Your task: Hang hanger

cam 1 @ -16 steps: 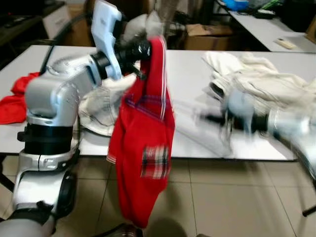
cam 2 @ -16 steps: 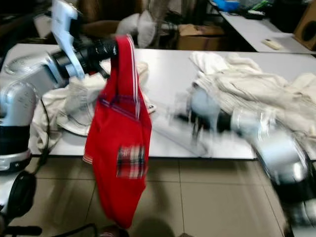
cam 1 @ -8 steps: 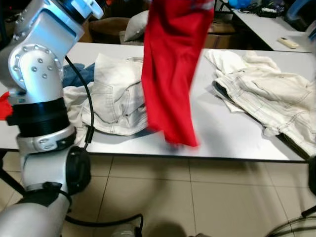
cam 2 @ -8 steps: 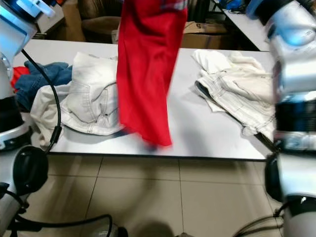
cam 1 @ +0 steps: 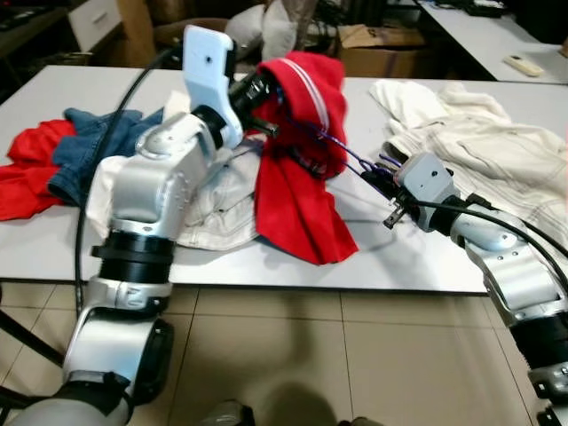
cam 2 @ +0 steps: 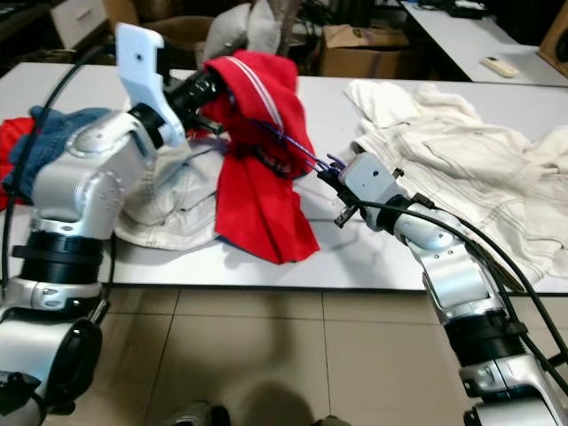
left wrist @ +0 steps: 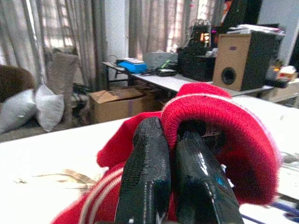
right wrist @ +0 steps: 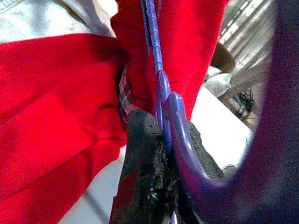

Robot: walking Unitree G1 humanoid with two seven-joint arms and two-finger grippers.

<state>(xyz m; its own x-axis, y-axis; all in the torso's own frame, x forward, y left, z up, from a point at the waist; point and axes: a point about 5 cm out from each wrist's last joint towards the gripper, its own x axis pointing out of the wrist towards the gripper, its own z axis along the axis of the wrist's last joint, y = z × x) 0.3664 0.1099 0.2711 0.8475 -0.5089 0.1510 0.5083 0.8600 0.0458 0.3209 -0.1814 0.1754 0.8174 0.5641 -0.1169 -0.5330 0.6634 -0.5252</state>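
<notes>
A long white table point(cam 1: 373, 257) is strewn with clothing: a cream denim jacket point(cam 1: 497, 151), pale jeans point(cam 1: 209, 209) and blue denim point(cam 1: 93, 146) (partly buried).

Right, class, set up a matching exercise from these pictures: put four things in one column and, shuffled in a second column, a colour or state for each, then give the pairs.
Things:
1. hanger
2. red garment
3. jeans
4. cream jacket

States:
A. blue denim, lying on the table's left part
B. purple, pinched in the right claw
C. lying crumpled on the table's right part
D. bunched over the left claw, draping down to the table

Pairs: 1-B, 2-D, 3-A, 4-C
</notes>
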